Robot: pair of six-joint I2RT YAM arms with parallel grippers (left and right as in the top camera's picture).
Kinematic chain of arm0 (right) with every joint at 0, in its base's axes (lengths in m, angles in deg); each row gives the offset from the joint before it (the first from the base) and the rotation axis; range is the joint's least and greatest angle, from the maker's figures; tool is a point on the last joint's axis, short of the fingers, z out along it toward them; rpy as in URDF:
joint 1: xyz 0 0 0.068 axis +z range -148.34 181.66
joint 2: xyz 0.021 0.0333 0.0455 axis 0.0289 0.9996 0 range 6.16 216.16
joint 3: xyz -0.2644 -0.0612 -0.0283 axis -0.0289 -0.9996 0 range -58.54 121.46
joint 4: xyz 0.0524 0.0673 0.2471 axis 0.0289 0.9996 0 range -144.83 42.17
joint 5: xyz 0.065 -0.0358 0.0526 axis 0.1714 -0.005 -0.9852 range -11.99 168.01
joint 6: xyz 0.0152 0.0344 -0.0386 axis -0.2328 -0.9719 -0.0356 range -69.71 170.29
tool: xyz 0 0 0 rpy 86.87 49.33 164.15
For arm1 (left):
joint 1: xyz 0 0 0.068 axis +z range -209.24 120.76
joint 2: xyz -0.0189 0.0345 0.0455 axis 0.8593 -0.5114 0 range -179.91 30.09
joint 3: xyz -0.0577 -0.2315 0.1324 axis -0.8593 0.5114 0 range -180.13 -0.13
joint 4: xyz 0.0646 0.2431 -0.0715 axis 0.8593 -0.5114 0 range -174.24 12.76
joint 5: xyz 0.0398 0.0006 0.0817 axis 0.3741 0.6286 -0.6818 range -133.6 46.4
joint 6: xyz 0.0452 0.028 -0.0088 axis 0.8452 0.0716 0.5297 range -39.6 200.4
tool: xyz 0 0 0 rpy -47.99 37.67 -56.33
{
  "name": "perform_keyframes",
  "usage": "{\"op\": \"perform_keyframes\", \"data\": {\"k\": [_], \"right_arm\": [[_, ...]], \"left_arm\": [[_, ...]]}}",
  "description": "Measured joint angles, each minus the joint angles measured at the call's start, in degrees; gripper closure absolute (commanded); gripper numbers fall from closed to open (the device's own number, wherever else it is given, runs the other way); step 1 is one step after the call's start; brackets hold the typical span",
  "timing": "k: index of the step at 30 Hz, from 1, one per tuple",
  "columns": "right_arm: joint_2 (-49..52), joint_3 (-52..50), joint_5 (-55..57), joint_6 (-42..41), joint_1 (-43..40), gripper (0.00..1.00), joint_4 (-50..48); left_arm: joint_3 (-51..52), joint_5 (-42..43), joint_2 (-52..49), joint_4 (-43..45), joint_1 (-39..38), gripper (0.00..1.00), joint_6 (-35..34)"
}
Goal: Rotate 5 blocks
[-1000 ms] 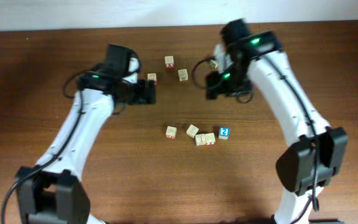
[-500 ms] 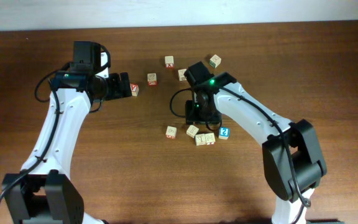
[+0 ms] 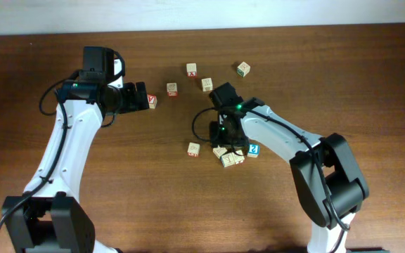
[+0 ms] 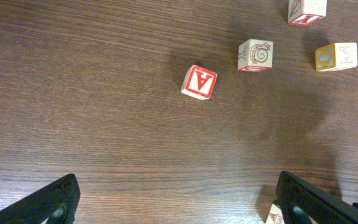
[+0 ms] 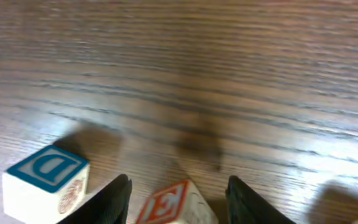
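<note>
Blocks (image 3: 227, 159): the five sit in a loose cluster on the near-middle of the bench (image 3: 343, 77). The blue-faced block (image 3: 253, 150) is at the right end and one pale block (image 3: 193, 149) sits slightly off to the left.

Right pincer (image 3: 222, 140) is now down on the cluster. A second ago it was at the far side by the green-print cube (image 3: 242, 68), and half a second ago it was just behind the cluster. In the wrist view its fingers (image 5: 117, 202) straddle the red-E block (image 5: 169, 202), with the blue-faced one just beside it. The jaws have been narrowing and the gaps either side look slim, but it's blurred, so I can't tell if it's clamped yet.

My read: it's lining up to grab and turn that block. Risk: the neighbours sit touching or nearly so, and a twist could drag them.

Further back, the left pincer (image 3: 140, 98) is fully released and holding nothing. It backed off leftward and has sat parked for the last half second. The red-faced cube (image 3: 151, 101) lies just off its fingertips. Beyond that are a pale cube (image 3: 207, 84) and the red-X cube (image 3: 191, 69), neither part of this job.
</note>
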Motion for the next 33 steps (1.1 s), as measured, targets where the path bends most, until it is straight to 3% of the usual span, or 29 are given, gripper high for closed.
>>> {"op": "perform_keyframes", "data": {"k": [7,10,15,19,33], "right_arm": [[0.0,-0.1,-3.1,2.5,0.8,0.51,-3.4],[0.0,0.4,-3.4,4.2,0.7,0.51,-0.2],[-3.3,5.6,-3.2,2.9,-1.7,0.66,10.0],[-4.5,5.5,-3.2,0.0,-1.6,0.71,12.4],[-4.3,-1.2,-2.7,-2.5,0.7,0.7,7.1]], "left_arm": [[0.0,0.0,0.0,0.0,0.0,0.01,0.0],[0.0,0.0,0.0,0.0,0.0,0.01,0.0],[0.0,0.0,0.0,0.0,0.0,0.01,0.0],[0.0,0.0,0.0,0.0,0.0,0.01,0.0],[0.0,0.0,0.0,0.0,0.0,0.01,0.0]]}}
